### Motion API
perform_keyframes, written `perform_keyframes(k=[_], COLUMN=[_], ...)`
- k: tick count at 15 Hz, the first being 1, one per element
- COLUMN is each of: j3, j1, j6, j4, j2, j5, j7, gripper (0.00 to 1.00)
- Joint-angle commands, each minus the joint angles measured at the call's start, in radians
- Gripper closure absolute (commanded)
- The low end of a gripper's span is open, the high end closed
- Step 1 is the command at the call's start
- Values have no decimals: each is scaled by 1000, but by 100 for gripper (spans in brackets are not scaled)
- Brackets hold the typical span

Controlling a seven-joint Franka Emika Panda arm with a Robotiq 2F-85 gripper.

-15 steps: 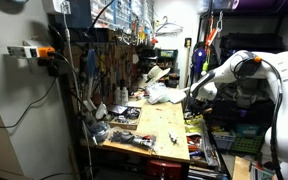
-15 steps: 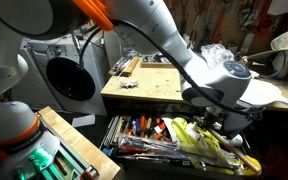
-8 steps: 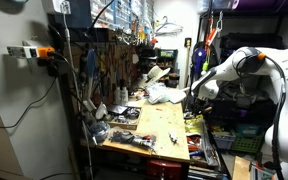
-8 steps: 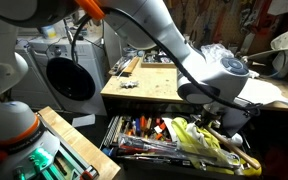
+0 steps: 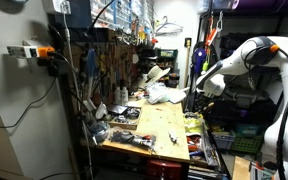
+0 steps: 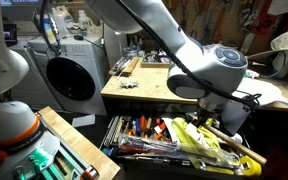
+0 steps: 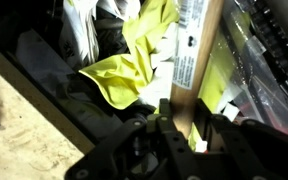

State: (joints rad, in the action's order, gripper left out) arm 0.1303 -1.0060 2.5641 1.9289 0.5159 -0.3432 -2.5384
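Note:
My gripper (image 7: 181,128) is shut on a long pale wooden handle (image 7: 192,60) with a white label on it. The handle runs between the two black fingers and up over a yellow cloth (image 7: 134,60). In an exterior view the gripper (image 6: 212,115) hangs over an open tool drawer (image 6: 134,128), and the wooden handle (image 6: 236,148) slants down to the right across the yellow cloth (image 6: 189,135). In an exterior view the gripper (image 5: 191,98) is at the right edge of the wooden workbench (image 5: 154,125).
The drawer holds several hand tools. The workbench top (image 6: 149,80) carries small parts and a crumpled plastic bag (image 5: 162,95). A pegboard wall of tools (image 5: 104,60) stands behind it. A washing machine (image 6: 69,75) stands beside the bench, and a wooden plank (image 6: 69,145) lies flat beside my base.
The arm's upper links have swung up and back. The wrist has turned over the drawer, still holding the wooden handle, and the handle's near end has risen a little.

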Motion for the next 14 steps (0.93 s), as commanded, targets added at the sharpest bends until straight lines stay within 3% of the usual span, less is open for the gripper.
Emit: perform_keyframes(k=[1,5,6,7,10,14], j3=[16,-5,105,-8,-30,-99], j1=[-45,-32,-121,-16,45,207], j6=[-27,-87,-98,-132,-172,-137], j4=[96,150,155,174,237,368], j2=[-131,-230,-252,-280,-371,-499], j5=[-112,-240,-189,-282,-409,-532], j7=[-147,-253,-181,-230,-212,-164], gripper=[93,93,93,93,93,93])
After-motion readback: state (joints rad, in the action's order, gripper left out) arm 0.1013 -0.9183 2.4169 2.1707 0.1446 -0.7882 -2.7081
